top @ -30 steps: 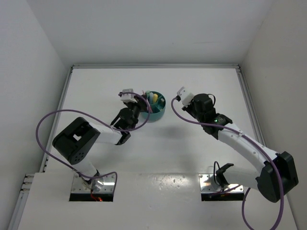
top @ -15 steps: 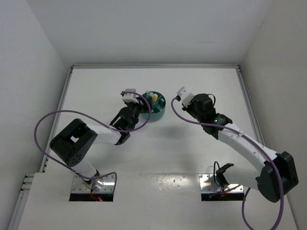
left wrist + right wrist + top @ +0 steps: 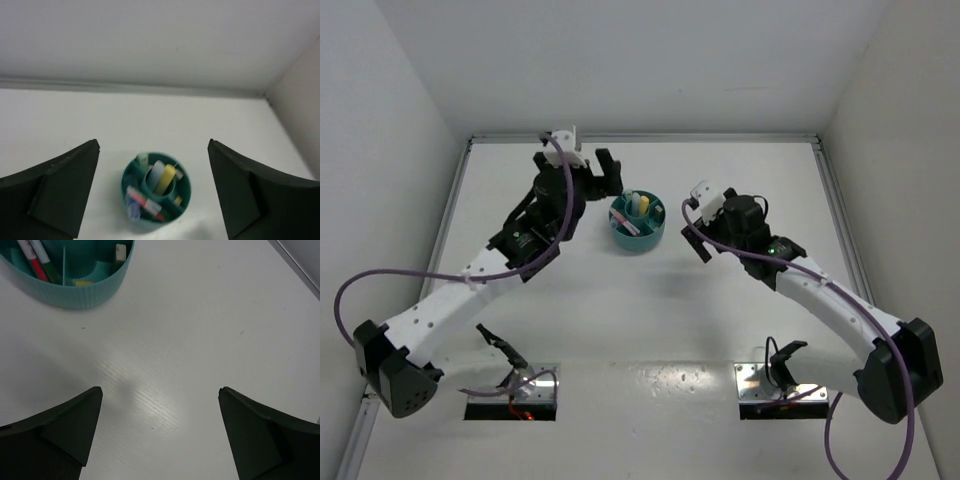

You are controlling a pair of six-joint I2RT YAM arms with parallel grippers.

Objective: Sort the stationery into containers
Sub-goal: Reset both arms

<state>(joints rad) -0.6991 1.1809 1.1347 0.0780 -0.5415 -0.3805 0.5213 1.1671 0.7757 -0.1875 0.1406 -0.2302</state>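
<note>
- My left jaws stand wide apart with nothing between them. They hang over the counter [image 3: 740,170] close to its far edge, just left of the teal bowl [image 3: 637,244].
- My right jaws are spread just as wide and grip nothing. They hang well above white counter surface just right of the bowl.
- The bowl sits in the far half of the counter, about midway between its left and right edges, so it lies between my two sets of jaws.
- In its central cup a pale blue stick [image 3: 156,172] and a yellow stick [image 3: 167,179] lean side by side.
- In the ring, a pink-red pen [image 3: 145,202] and a green pen [image 3: 50,270] lie together in one compartment.
- A beige eraser block [image 3: 120,250] rests beyond a divider from the pens, and a green stick [image 3: 142,159] stands in another part of the ring.
- White walls [image 3: 620,60] rise along the counter's far, left and right edges.
- A purple cable [image 3: 380,272] loops out from my left arm [image 3: 450,300] past the counter's left edge, and another trails along my right arm [image 3: 820,295].
- Metal base plates [image 3: 755,392] sit at the near edge.
- From above, my left wrist covers the counter just beside the bowl toward the far left corner.
- The left wrist view is soft: a bluish piece beside the pink-red pen is too blurred to name.
- The right wrist view cuts the bowl off at its top left corner, showing only part of the wall and two compartments.
</note>
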